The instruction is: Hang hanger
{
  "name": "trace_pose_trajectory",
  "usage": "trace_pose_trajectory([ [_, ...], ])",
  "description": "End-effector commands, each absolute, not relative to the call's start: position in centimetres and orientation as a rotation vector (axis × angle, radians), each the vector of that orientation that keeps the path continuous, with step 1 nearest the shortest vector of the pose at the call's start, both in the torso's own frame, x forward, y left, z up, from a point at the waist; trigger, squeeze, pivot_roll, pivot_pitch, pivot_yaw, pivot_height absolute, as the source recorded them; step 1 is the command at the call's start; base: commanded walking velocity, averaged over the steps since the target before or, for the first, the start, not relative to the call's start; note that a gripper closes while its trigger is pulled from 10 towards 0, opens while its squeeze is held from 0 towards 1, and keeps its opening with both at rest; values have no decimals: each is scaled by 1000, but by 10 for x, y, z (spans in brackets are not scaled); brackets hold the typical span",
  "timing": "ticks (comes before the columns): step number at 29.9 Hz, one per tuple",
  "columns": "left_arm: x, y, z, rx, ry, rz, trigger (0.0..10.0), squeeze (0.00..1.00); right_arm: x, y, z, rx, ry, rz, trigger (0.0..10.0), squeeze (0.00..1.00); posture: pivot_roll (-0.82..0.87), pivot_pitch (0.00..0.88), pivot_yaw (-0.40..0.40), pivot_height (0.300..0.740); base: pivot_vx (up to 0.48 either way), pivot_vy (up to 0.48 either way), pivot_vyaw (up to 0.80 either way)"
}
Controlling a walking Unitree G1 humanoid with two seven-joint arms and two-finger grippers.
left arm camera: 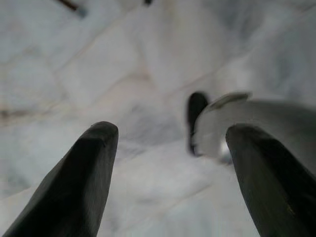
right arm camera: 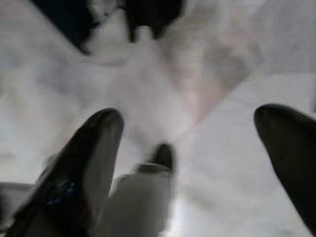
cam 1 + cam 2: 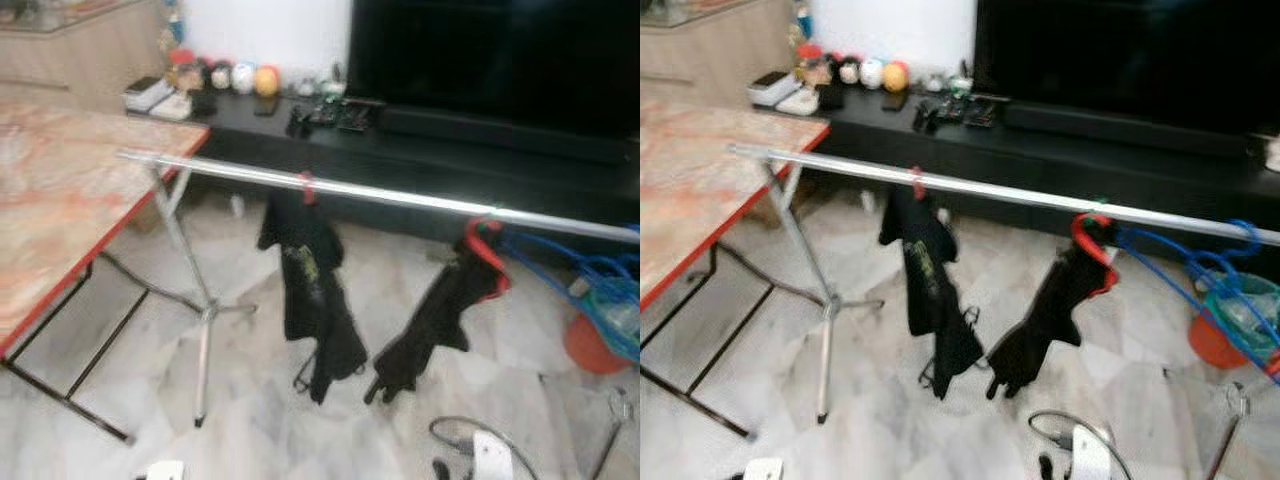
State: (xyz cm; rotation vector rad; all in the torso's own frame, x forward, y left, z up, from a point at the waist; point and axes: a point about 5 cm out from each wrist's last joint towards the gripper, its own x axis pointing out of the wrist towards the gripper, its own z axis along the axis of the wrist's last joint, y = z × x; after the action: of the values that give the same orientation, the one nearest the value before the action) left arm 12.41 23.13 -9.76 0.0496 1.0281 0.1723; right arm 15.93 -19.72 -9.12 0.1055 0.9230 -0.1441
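A silver rail (image 3: 400, 195) runs across the room on a tripod stand (image 3: 205, 310). Two red hangers hang on it, each carrying a black garment: one near the middle (image 3: 307, 186) and one further right (image 3: 487, 248). Several blue hangers (image 3: 1180, 255) hang at the rail's right end. My left gripper (image 1: 170, 148) points down at the marble floor, open, with nothing between its fingers. In the right wrist view my right gripper (image 2: 190, 133) is also open and empty above the floor, with dark cloth blurred beyond it.
A table (image 3: 60, 200) with a mottled orange top and red edge stands at the left. Behind the rail is a black TV console (image 3: 420, 150) holding small items. An orange bucket (image 3: 595, 345) is on the floor at the right.
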Motion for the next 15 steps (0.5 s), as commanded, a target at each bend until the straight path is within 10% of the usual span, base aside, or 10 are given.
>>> trace_pose_trajectory([
  [1,124,225,-99,49,1041,154,10000,0,156,-207,-91,95,925,-171,10000,0,-13,20,-22,740,0,405,0],
  [15,124,225,-99,53,1035,154,10000,0,160,-205,-89,97,908,-163,10000,0,-11,22,-23,740,0,251,0],
])
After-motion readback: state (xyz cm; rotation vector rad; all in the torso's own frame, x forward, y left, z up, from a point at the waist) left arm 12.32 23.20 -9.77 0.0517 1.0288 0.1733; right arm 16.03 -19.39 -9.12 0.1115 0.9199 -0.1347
